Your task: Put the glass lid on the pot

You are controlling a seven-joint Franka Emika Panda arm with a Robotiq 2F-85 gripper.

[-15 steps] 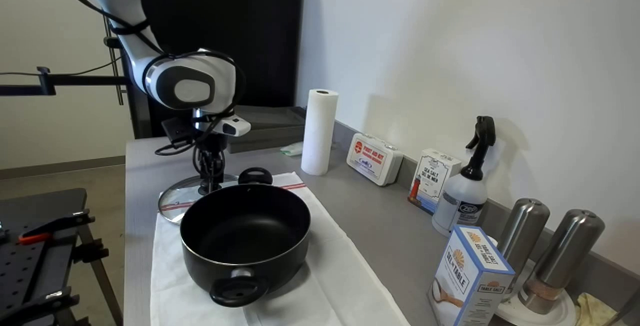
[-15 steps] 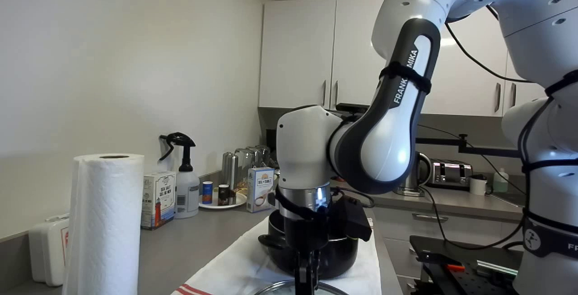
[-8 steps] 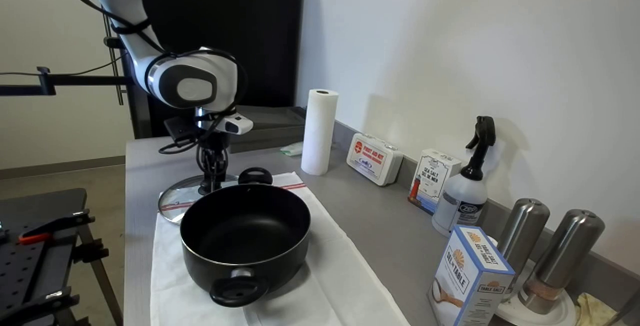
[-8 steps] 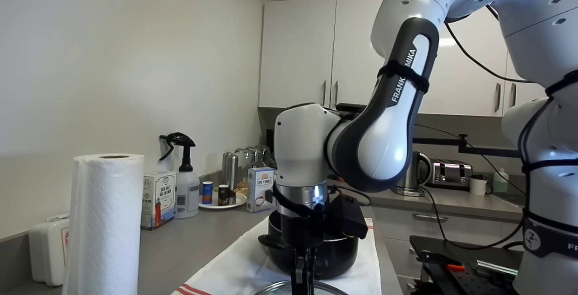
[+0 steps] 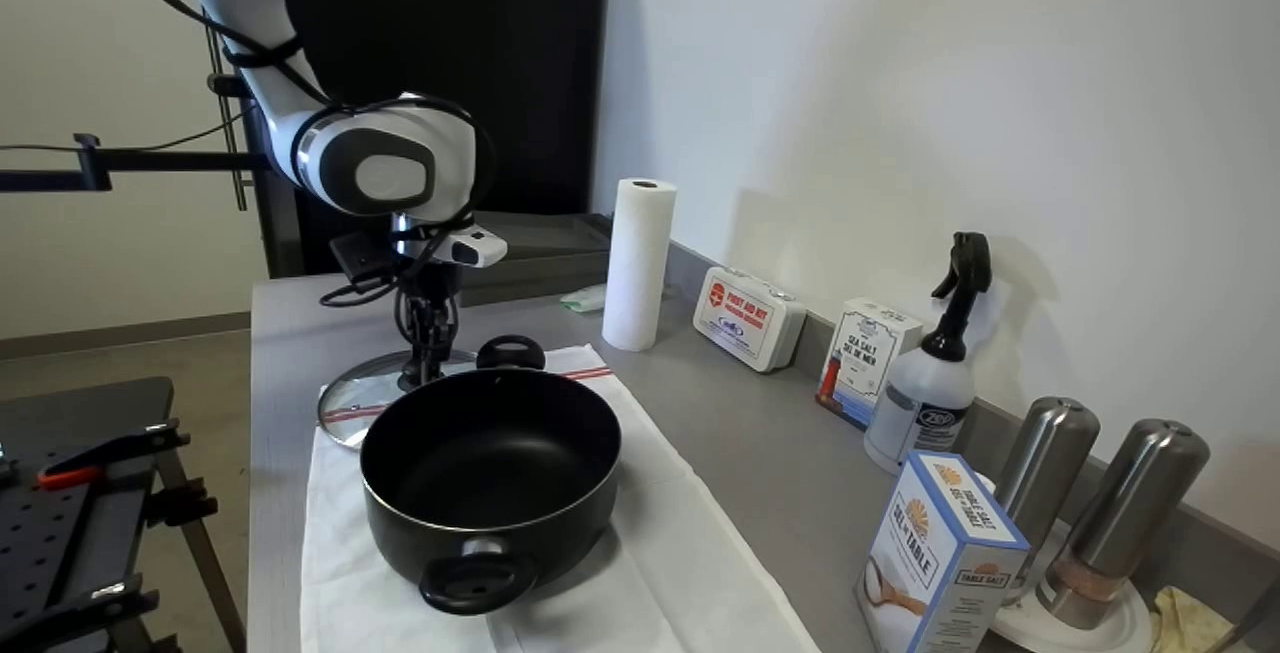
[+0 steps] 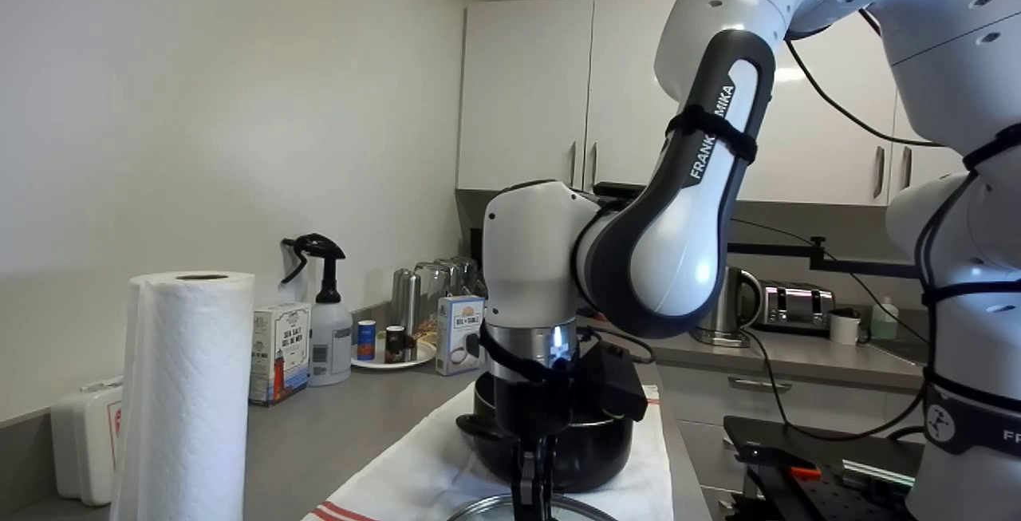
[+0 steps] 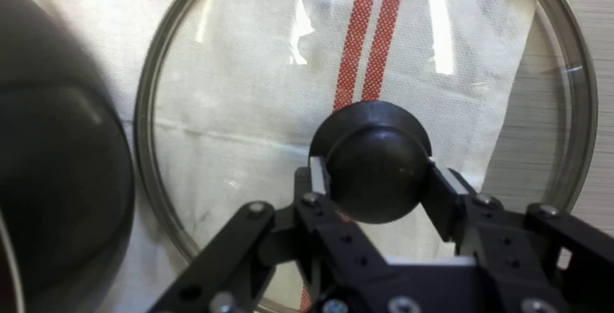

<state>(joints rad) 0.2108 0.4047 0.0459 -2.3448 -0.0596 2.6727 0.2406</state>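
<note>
The glass lid (image 7: 249, 87) lies flat on a white, red-striped towel, one side reaching past it onto the grey counter. Its black knob (image 7: 379, 174) stands between the fingers of my gripper (image 7: 381, 176), which are shut against it from both sides. In an exterior view the lid (image 5: 350, 403) is partly covered by the pot (image 5: 400, 533), a wide black one, uncovered, with a black handle at each end. In the wrist view the pot (image 7: 57, 150) stands left of the lid, a narrow gap apart. The gripper (image 6: 533, 489) points straight down in an exterior view.
A towel (image 5: 650, 553) lies under pot and lid. Along the wall stand a paper towel roll (image 5: 640, 263), a first aid kit (image 5: 748, 318), a sea salt box (image 5: 868, 358), a spray bottle (image 5: 920, 393) and a table salt box (image 5: 940, 553).
My gripper has shifted very slightly, and its fingers have come together on the knob. The lid rests almost where it was; the pot has not moved.
</note>
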